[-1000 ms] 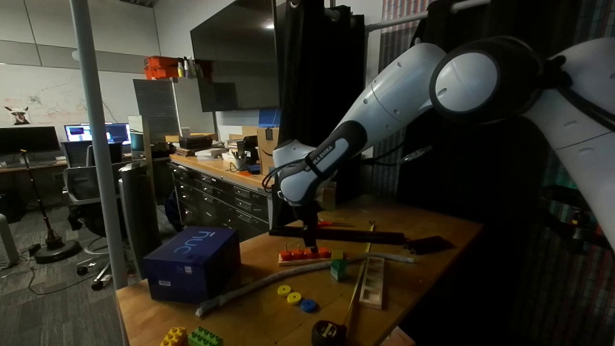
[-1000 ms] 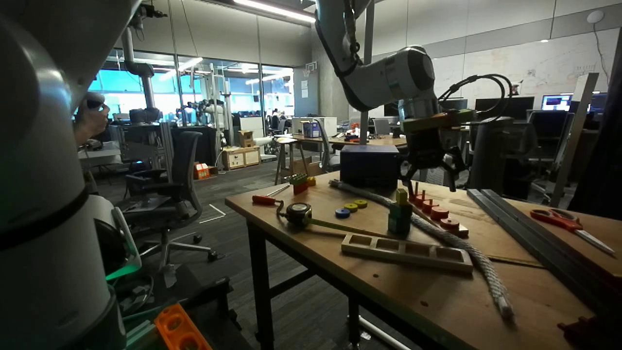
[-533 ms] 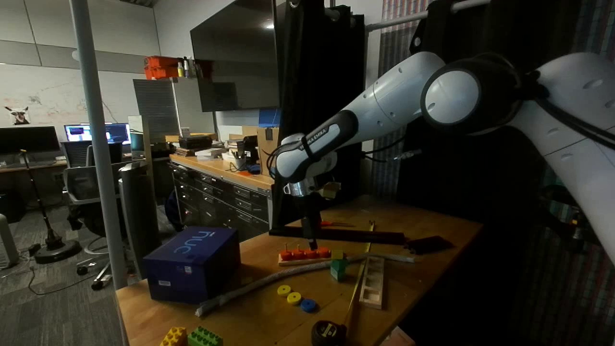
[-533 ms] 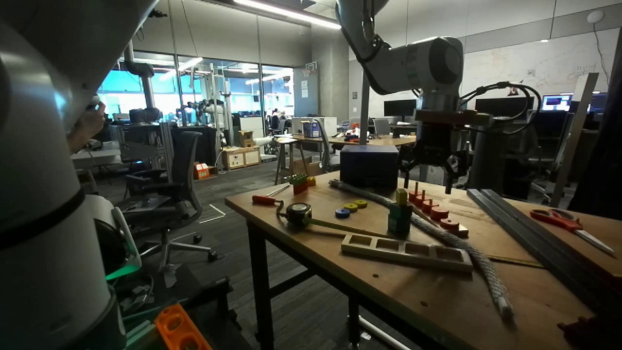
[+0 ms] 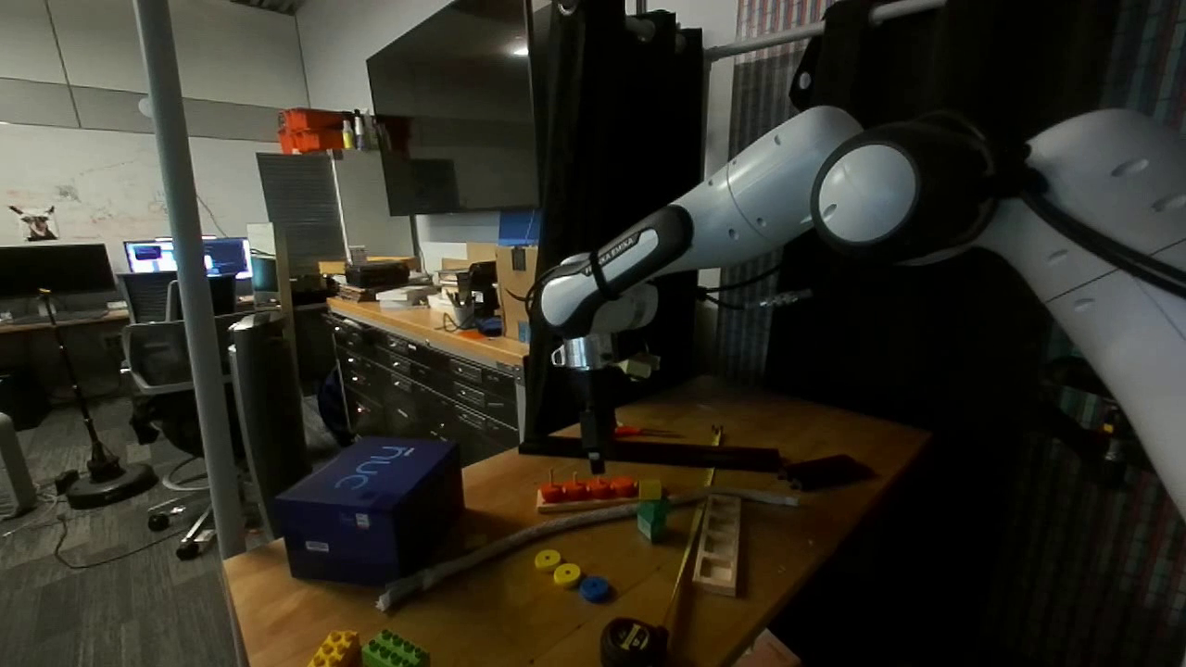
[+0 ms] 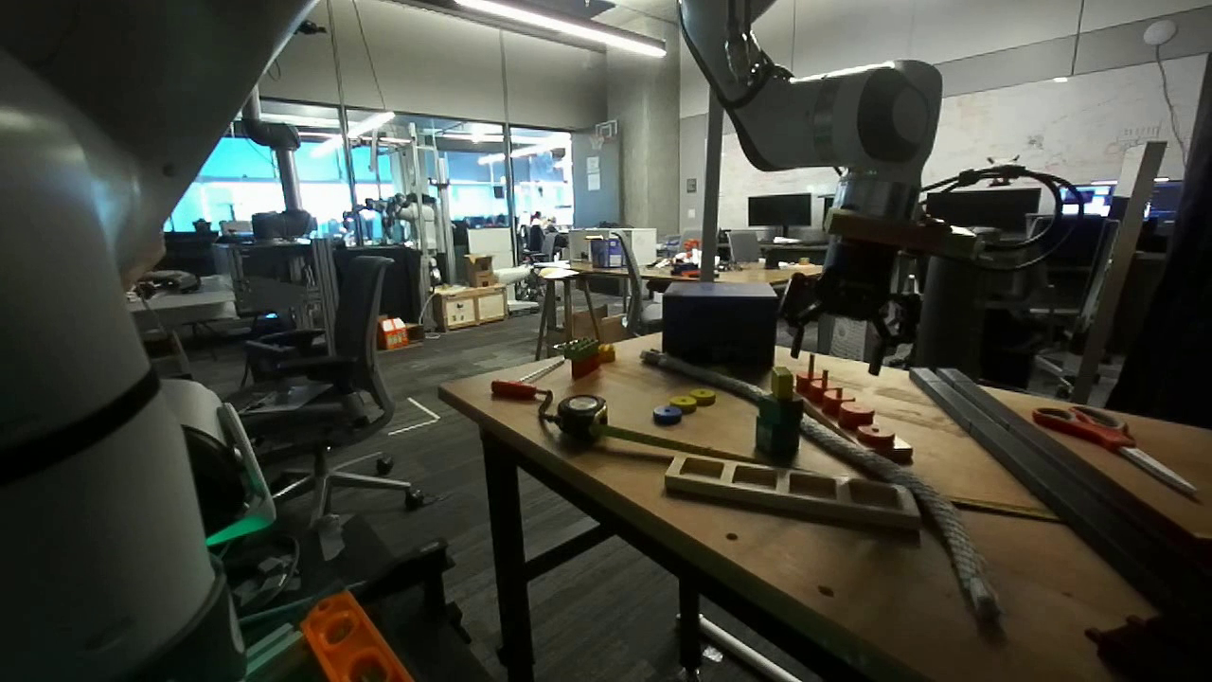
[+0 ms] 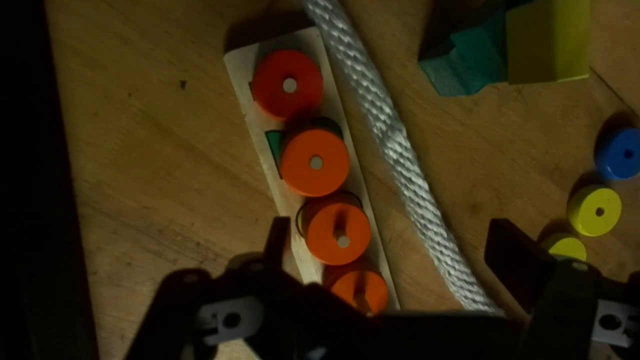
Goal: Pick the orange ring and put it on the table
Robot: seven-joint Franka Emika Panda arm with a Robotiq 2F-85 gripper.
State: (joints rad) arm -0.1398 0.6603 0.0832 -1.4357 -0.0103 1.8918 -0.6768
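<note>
Several orange rings sit on pegs of a pale wooden base (image 7: 240,65). Four orange rings show in the wrist view; the ring at the top looks redder (image 7: 270,100). The rings also show in both exterior views (image 5: 600,488) (image 6: 856,415). The base lies on the light-brown wooden table (image 7: 150,140). My gripper (image 7: 389,230) is open with nothing between its fingers. In both exterior views the gripper (image 5: 596,466) (image 6: 835,360) hangs above the rings, apart from them. In the wrist view it partly hides the lowest ring.
A white rope (image 7: 400,145) runs beside the base. A green block with a yellow one (image 6: 778,426), yellow rings (image 5: 567,575), a blue ring (image 5: 595,589), a wooden tray (image 6: 696,483), a tape measure (image 6: 581,417), a blue box (image 5: 371,509) and dark bars (image 6: 1023,474) stand around.
My gripper has risen slightly and its tilt has changed; in an exterior view the wrist has swung to the right. The fingers stay open. The rings and other objects have not moved.
</note>
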